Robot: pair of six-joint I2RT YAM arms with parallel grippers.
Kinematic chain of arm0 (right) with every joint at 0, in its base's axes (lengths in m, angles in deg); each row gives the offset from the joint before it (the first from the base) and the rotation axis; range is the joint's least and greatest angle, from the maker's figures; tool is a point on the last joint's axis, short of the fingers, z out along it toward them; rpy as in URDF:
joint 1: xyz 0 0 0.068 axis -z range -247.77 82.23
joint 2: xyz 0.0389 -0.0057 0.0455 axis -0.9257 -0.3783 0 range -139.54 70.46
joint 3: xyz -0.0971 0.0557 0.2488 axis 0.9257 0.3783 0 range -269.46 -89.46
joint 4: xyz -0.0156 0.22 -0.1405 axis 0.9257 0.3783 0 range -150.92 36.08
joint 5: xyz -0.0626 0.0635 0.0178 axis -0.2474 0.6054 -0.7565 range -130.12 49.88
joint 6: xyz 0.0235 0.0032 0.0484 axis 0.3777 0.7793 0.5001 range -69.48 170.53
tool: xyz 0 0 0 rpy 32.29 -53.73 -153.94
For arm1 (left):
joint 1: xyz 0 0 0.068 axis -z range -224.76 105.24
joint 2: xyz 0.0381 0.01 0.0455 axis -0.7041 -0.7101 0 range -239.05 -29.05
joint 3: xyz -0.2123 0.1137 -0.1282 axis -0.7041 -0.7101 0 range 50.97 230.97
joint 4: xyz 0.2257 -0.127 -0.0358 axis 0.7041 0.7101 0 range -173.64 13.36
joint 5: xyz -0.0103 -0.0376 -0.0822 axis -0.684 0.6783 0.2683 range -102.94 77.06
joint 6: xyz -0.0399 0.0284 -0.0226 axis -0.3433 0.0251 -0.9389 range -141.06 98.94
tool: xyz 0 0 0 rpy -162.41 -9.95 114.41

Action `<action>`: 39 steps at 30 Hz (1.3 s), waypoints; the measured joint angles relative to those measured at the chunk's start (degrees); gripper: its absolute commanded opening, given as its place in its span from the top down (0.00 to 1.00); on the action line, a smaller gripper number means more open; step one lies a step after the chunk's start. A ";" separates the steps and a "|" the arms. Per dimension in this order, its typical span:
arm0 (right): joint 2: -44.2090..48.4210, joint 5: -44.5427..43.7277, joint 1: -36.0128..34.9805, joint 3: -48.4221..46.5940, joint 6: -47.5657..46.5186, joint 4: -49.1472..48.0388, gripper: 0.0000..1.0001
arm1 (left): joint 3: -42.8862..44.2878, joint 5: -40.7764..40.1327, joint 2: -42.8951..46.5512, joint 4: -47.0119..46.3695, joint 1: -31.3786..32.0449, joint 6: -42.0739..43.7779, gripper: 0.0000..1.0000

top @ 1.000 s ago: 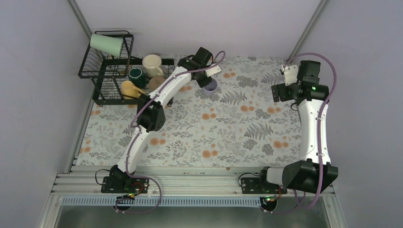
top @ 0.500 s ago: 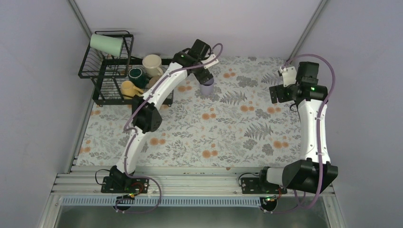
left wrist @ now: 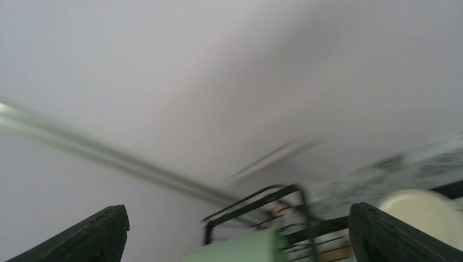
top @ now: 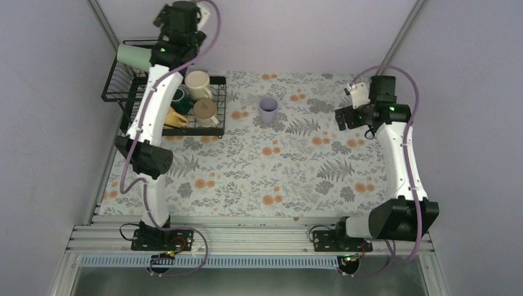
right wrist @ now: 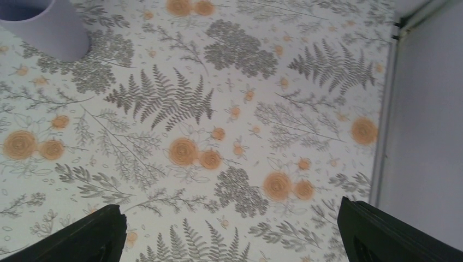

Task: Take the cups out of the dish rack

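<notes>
Plainly, a smooth lavender tumbler (top: 268,111) stands on floral cloth (top: 296,176).

No readable text or labels anywhere

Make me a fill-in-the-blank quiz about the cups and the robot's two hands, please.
1. The only cup standing on the flowered table, outside the rack, is ____ in colour.
2. The green cup in the rack's raised basket lies on its ____.
3. The left hand and the right hand are both ____ and hold nothing.

Missing words: purple; side; open.
</notes>
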 measured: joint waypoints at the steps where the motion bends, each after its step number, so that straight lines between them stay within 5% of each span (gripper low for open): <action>1: -0.59 0.00 -0.76 -0.11 0.31 -0.26 0.00 | 0.00 -1.84 0.07 -0.87 -2.03 1.16 0.00; 5: -2.45 -0.02 -4.90 -0.13 2.14 -1.14 0.00 | 0.00 -7.58 -1.73 -1.36 -7.63 5.31 0.00; 18: -4.26 -0.79 -13.05 -0.13 5.31 -3.69 0.00 | 0.13 -15.91 -8.22 2.67 -8.39 10.14 0.00; 39: -4.52 -1.95 -14.08 1.18 5.31 -5.25 0.00 | -0.81 -15.78 -10.16 9.27 -13.44 5.77 0.00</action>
